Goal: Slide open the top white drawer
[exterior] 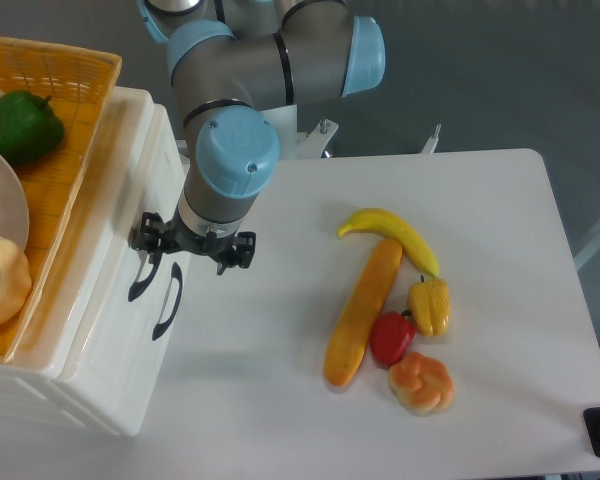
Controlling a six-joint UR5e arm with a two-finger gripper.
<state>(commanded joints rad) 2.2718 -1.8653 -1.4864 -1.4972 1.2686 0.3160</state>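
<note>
**Tool poised at the upper handle**

The tool [192, 243] was seen hovering at the desk's left edge, just right of the top white drawer [130, 240], over its handle; its fingers were apart.

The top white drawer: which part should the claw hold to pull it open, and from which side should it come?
Grip the curved black handle on the top white drawer, coming from the table side. It bows out from the flat front, leaving a gap for a finger. The claw hovers beside it.
</note>
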